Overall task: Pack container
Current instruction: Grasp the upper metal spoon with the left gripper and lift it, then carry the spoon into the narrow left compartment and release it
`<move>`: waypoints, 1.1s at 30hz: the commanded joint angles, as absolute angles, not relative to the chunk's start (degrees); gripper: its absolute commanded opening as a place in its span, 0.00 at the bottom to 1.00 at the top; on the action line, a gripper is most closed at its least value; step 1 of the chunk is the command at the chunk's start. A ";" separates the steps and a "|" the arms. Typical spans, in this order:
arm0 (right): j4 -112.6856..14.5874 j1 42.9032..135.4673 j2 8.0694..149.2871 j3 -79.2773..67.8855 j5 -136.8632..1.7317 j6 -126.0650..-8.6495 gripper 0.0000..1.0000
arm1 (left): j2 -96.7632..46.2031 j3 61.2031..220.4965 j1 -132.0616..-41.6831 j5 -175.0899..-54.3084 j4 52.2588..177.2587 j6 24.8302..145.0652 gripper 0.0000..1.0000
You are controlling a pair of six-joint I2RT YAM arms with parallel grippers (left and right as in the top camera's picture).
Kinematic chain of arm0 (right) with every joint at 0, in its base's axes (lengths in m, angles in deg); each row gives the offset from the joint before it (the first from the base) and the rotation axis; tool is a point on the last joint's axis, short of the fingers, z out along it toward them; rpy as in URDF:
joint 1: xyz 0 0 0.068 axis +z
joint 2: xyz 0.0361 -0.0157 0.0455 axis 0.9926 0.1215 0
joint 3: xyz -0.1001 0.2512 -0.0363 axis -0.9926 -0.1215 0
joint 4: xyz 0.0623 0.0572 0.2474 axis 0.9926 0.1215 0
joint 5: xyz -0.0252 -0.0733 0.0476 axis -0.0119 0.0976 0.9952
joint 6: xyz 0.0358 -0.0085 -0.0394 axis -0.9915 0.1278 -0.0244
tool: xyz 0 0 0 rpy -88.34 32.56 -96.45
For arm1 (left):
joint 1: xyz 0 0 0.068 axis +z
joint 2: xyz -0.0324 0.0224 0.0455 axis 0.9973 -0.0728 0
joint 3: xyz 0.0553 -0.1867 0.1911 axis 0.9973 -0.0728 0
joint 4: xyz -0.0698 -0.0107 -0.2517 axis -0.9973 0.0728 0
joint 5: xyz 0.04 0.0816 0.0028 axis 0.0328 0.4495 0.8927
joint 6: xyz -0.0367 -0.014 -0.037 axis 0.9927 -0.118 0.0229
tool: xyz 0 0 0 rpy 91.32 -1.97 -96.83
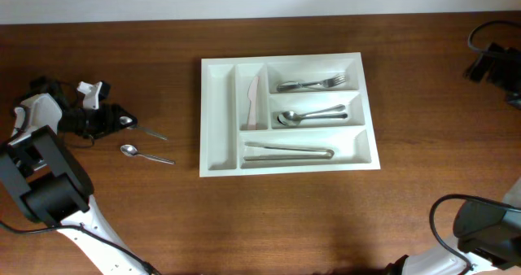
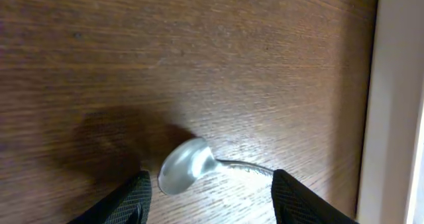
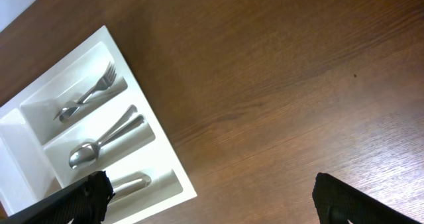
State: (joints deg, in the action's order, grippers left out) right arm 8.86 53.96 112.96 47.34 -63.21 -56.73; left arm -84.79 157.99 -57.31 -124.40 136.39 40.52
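The white container (image 1: pixel 210 112) lies mid-table. It holds a knife (image 1: pixel 253 100) in an upright slot, forks (image 1: pixel 311 85), spoons (image 1: pixel 309 115) and a long utensil (image 1: pixel 289 151) in the crosswise slots. My left gripper (image 1: pixel 124 120) is low over the table left of it, open, with the bowl of a loose spoon (image 2: pixel 185 173) just ahead of its fingers (image 2: pixel 212 201). A second loose spoon (image 1: pixel 146 154) lies nearer the front. My right gripper (image 3: pixel 212 204) is open and empty, high at the far right (image 1: pixel 492 63), apart from the container (image 3: pixel 165 164).
The container's left wall (image 2: pixel 397 105) shows at the right of the left wrist view. The container's leftmost upright slot (image 1: pixel 218 116) holds nothing. A cable and my right gripper are at the back right corner (image 1: pixel 509 84).
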 commanded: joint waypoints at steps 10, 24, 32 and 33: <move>9.32 53.74 113.07 47.67 -62.27 -57.17 0.99 | -89.16 157.22 -57.46 -124.38 134.29 39.63 0.25; 9.74 53.74 113.07 47.67 -62.27 -57.17 0.99 | -80.76 174.33 -58.27 -132.75 152.91 39.47 0.02; 9.74 53.74 113.07 47.67 -62.29 -57.17 0.98 | -69.05 184.08 -71.61 -128.05 155.93 30.34 0.02; 9.74 53.74 113.07 47.67 -62.29 -57.17 0.99 | -69.20 183.97 -73.66 -127.27 156.30 28.48 0.02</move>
State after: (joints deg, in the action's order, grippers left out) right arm 9.56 53.96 112.96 47.34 -62.62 -56.71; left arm -69.84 184.04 -67.30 -129.67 155.10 35.80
